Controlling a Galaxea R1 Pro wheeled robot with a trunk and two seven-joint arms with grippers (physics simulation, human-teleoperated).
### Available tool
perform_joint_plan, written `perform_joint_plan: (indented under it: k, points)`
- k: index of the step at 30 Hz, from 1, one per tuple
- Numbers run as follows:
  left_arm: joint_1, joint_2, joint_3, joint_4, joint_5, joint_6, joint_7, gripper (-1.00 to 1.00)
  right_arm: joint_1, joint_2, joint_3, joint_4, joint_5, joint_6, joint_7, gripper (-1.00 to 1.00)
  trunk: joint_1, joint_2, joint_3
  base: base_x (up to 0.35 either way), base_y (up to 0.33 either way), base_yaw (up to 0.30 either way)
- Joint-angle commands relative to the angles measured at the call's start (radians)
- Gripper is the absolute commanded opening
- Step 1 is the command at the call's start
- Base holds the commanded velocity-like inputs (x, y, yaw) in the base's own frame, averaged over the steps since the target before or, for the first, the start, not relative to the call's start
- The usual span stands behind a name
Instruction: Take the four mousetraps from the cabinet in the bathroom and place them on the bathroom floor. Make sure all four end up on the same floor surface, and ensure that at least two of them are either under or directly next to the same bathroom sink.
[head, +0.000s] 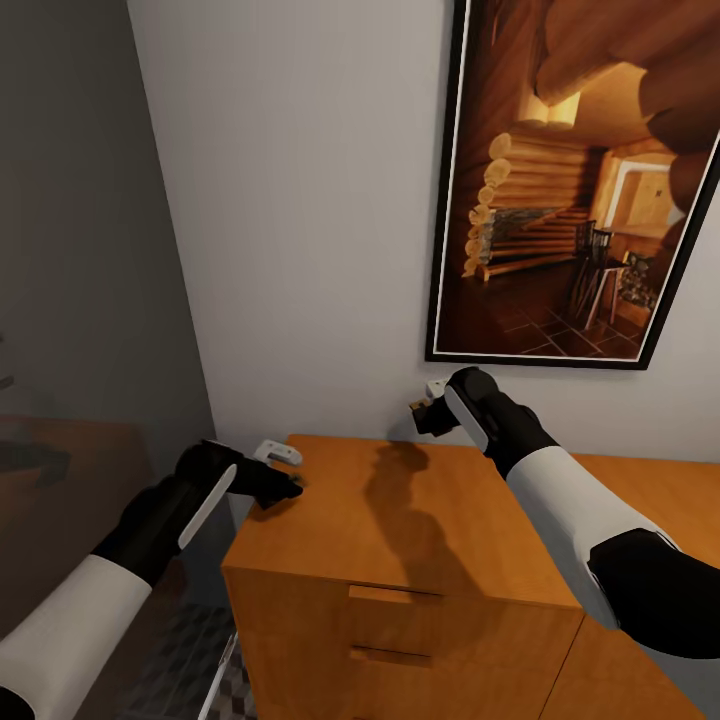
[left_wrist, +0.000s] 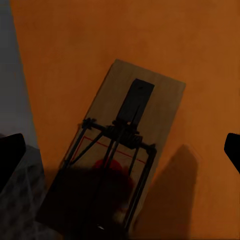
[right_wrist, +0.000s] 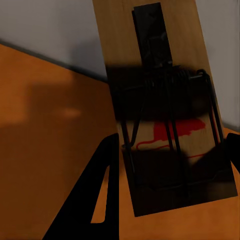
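Both arms up over the cabinet (head: 400, 530), orange-brown top, drawers below all closed, contents not visible.

Right tool (head: 428, 408) raised above the back of the surface near the wall, under the framed cabin picture (head: 580, 180). Right wrist view: a mousetrap (right_wrist: 165, 105) clamped between its fingers, board angled up against the wall behind, red mouse print and wire spring plain.

Left tool (head: 285, 478) low at the cabinet's left edge, toward the back. Left wrist view: a second mousetrap (left_wrist: 122, 150) lying flat on the top near the edge, fingers (left_wrist: 11, 155) spread wide either side, touching nothing I can make out.

Bathroom floor (head: 190, 660), cube-pattern tiles, shows in the gap left of the cabinet. No traps on it in view.

Risks, my reading:
- left trap sits near the edge; an off-centre close could nudge it off
- right trap is held by one end; a quick swing could slip it
- arms spread apart; turning out may clip cabinet or wall
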Motion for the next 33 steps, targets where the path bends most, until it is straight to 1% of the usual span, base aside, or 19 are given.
perform_joint_plan:
  k: [1, 9, 12, 26, 33]
  points:
    - [-0.001, 0.003, -0.002, -0.001, 0.003, 0.004, 0.001, 1.00, -0.001, 0.000, 0.002, 0.000, -0.003, 0.003, 0.000, -1.00, 0.000, -0.001, -0.001, 0.000, 0.000, 0.000]
    - [-0.001, 0.041, 0.000, -0.001, 0.008, 0.001, -0.002, 1.00, -0.001, 0.000, 0.004, 0.000, -0.002, 0.003, -0.001, -1.00, 0.000, -0.001, -0.001, 0.000, 0.000, 0.000]
    - [-0.001, 0.048, 0.000, 0.000, 0.010, 0.000, -0.004, 1.00, -0.001, 0.000, 0.004, 0.000, -0.002, 0.003, -0.001, -1.00, 0.000, -0.001, -0.001, 0.000, 0.000, 0.000]
    - [-0.001, 0.044, -0.003, 0.010, 0.012, -0.002, -0.003, 1.00, -0.001, 0.000, 0.004, 0.000, -0.004, 0.003, -0.002, -1.00, 0.000, -0.001, -0.001, 0.000, 0.000, 0.000]
    - [-0.001, 0.033, -0.003, 0.010, 0.009, -0.002, -0.004, 1.00, -0.001, 0.000, 0.004, 0.000, -0.004, 0.003, -0.003, -1.00, 0.000, -0.001, -0.001, 0.000, 0.000, 0.000]
